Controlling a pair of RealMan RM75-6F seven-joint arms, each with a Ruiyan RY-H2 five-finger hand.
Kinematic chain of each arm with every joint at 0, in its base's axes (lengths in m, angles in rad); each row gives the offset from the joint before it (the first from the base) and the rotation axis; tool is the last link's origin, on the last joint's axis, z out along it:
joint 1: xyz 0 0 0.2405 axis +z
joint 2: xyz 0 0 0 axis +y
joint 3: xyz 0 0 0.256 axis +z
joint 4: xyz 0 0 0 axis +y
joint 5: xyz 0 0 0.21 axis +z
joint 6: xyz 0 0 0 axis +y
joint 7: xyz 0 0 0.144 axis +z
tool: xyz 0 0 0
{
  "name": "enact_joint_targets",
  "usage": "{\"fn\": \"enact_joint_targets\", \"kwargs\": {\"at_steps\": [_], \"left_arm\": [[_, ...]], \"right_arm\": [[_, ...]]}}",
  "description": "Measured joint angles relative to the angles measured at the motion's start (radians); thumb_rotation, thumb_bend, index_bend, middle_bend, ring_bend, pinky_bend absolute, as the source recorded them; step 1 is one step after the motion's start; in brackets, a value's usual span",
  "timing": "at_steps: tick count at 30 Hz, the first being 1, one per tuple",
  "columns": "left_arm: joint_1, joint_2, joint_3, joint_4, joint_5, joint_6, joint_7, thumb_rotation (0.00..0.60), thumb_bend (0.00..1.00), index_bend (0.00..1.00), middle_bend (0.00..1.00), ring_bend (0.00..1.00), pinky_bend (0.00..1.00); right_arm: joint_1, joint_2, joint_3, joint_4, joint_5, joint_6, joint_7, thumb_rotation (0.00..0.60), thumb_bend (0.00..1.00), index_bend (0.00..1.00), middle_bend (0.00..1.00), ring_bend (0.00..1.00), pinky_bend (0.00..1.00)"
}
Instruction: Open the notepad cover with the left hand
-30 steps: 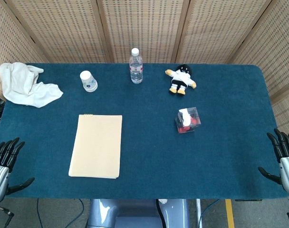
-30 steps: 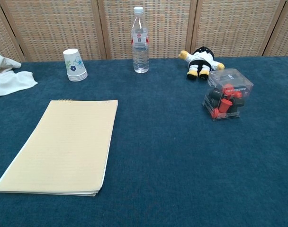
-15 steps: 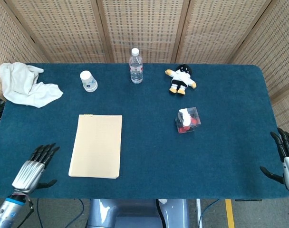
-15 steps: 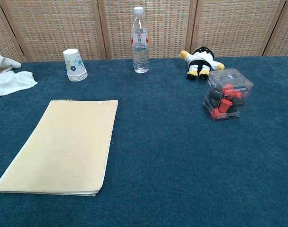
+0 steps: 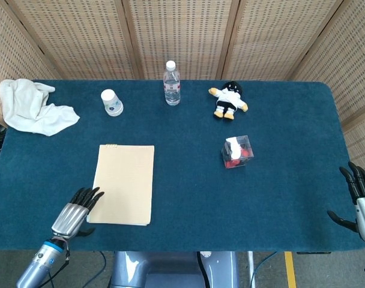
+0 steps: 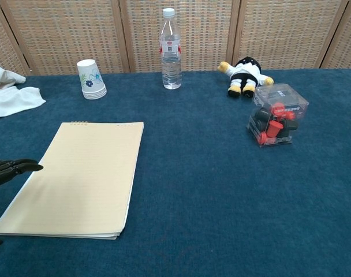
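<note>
A tan notepad (image 5: 122, 183) lies flat and closed on the blue table, its bound edge at the far end; the chest view shows the notepad (image 6: 77, 179) at lower left. My left hand (image 5: 74, 213) hovers at the pad's near left corner with fingers spread, holding nothing. Its black fingertips (image 6: 14, 168) just enter the chest view beside the pad's left edge. My right hand (image 5: 360, 198) stays at the table's near right corner, fingers apart and empty.
A white cloth (image 5: 32, 108) lies at the far left. A paper cup (image 5: 111, 102), a water bottle (image 5: 171, 83) and a plush toy (image 5: 229, 100) line the far side. A clear box (image 5: 237, 152) with red and black parts sits right of centre.
My left hand has travelled right from the table's left edge to the notepad's near left corner. The right hand has barely shifted. The notepad has not moved.
</note>
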Motion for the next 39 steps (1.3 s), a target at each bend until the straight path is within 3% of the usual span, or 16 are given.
{"fn": "enact_joint_targets", "kwargs": {"at_steps": [12,39], "left_arm": [[-0.015,-0.044,0.006,0.051,-0.025,-0.002,-0.003,0.6,0.31,0.0,0.0,0.0,0.0],[-0.037,-0.034,-0.002,0.029,-0.08,0.001,0.025,0.6,0.32,0.0,0.0,0.0,0.0]], "right_arm": [[0.003,-0.005,-0.001,0.002,0.002,-0.007,-0.01,0.6,0.0,0.0,0.0,0.0,0.0],[0.002,-0.001,0.001,0.001,0.005,-0.006,0.003,0.6,0.0,0.0,0.0,0.0,0.0]]}}
